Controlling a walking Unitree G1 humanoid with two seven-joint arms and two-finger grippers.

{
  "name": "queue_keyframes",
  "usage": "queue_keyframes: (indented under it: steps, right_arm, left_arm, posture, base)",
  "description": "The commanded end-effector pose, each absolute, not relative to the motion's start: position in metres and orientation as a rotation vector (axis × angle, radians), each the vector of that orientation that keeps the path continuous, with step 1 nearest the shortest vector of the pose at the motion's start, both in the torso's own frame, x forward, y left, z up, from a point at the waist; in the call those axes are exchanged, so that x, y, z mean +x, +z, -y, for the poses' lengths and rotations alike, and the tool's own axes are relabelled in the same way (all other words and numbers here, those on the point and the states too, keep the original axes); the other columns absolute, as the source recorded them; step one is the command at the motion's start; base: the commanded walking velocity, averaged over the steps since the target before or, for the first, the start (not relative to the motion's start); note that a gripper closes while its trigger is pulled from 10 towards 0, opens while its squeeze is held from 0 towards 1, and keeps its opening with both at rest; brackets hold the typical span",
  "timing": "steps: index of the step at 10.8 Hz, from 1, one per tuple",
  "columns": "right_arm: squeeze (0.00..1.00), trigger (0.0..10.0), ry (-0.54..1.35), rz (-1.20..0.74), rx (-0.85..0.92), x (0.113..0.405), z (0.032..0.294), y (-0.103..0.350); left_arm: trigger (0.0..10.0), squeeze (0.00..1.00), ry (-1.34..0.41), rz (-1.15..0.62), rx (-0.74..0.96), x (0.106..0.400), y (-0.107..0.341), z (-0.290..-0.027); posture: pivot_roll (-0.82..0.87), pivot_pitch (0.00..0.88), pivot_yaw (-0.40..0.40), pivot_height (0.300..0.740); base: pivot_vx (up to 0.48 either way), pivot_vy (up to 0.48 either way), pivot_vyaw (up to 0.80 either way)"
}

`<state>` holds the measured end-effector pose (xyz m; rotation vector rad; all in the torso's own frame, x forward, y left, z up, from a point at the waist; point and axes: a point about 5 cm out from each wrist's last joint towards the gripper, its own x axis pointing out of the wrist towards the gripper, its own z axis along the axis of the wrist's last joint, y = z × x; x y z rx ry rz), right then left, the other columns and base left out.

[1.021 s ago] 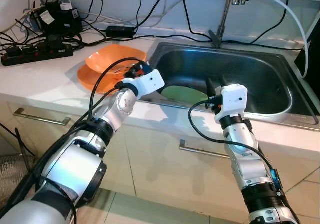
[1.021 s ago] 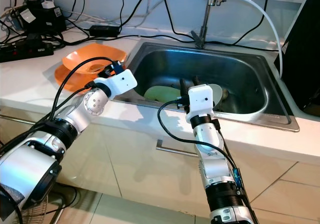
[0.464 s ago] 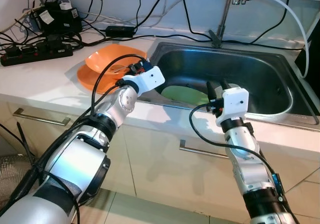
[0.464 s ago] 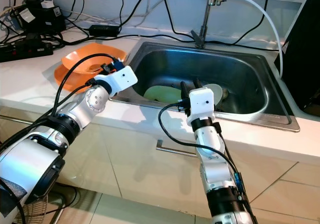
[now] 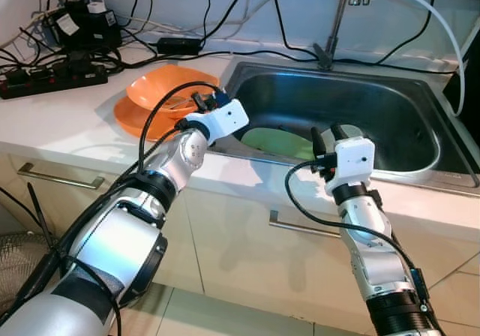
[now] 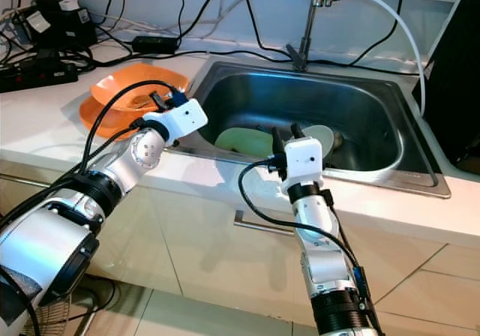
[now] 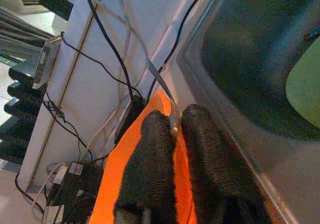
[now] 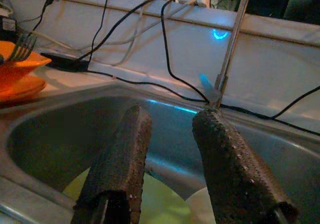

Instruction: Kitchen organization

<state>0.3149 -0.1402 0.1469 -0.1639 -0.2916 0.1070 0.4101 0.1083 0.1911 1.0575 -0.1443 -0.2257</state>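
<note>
- My left gripper [image 7: 172, 126] pinches a fork [image 7: 162, 84] above the orange bowls [image 5: 161, 90] at the sink's [image 5: 420, 167] left rim.
- My right gripper [image 8: 172, 139] hangs parted and empty over the sink's front edge, above the green plate [image 5: 277, 139].

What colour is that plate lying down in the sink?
The plate is pale green, clearest in the left eye view.
</note>
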Motion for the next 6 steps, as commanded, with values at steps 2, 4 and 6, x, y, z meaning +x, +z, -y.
queue_keyframes:
  steps: [2,4,6]
  right_arm:
    - [0.0,10.0,0.096,0.289,-0.157,0.313,0.141,0.148]
    - [0.0,10.0,0.094,0.291,-0.158,0.315,0.142,0.149]
    - [0.0,10.0,0.096,0.296,-0.159,0.318,0.141,0.152]
  left_arm:
    - [0.0,0.0,-0.208,0.175,1.046,0.412,0.199,-0.105]
    - [0.0,0.0,-0.179,0.22,1.034,0.413,0.208,-0.106]
    - [10.0,0.0,-0.157,0.302,0.947,0.415,0.232,-0.104]
  posture:
    - [0.07,0.065,0.019,0.74]
    - [0.07,0.057,0.014,0.74]
    - [0.08,0.046,0.01,0.74]
  base:
    - [0.0,0.0,0.0]
    - [0.0,0.0,0.0]
    - [0.0,0.0,0.0]
